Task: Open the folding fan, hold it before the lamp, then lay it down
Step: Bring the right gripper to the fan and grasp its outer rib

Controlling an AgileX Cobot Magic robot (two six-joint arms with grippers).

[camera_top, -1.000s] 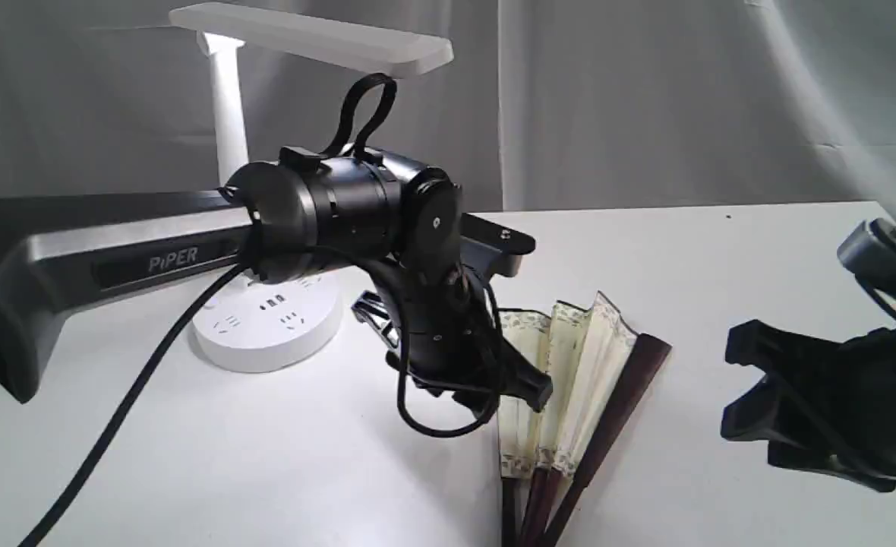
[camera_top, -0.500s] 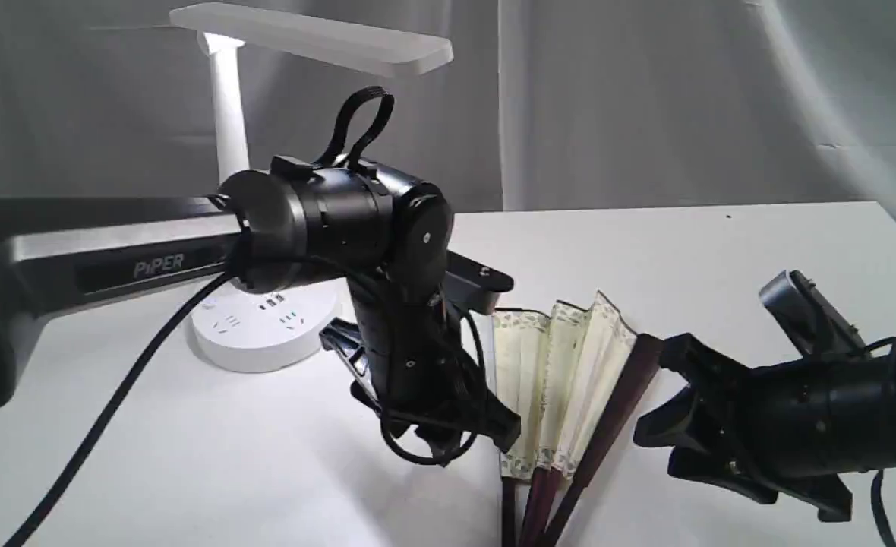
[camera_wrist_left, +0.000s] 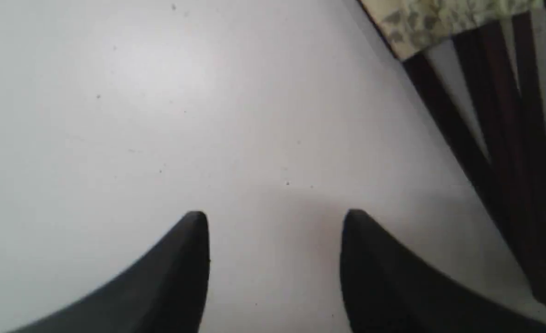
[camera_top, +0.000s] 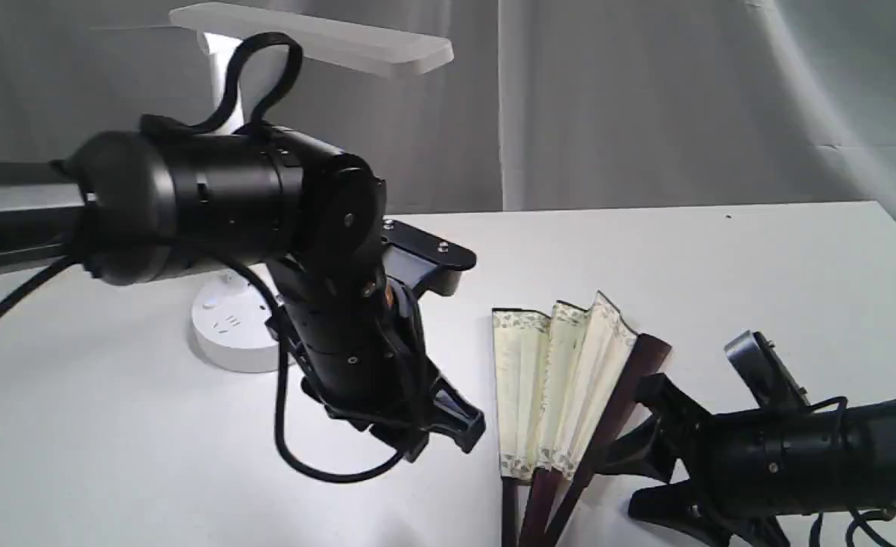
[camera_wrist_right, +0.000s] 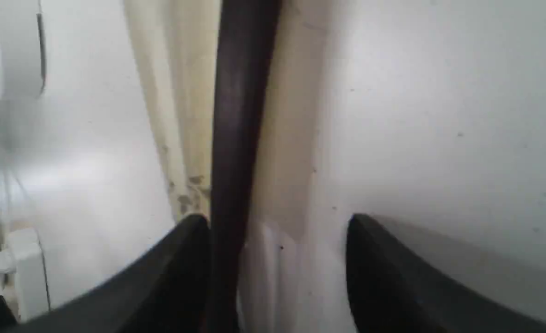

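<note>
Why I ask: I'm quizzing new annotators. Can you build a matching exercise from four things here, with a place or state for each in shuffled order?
1. folding fan
2. lamp
3. left gripper
4. right gripper

A. open, the fan's dark guard between its fingers
B. standing at the back of the table
C. open above the table top, beside the fan's ribs
D. partly spread, lying flat

Pairs: 1-D, 2-B, 3-C, 4-A
</note>
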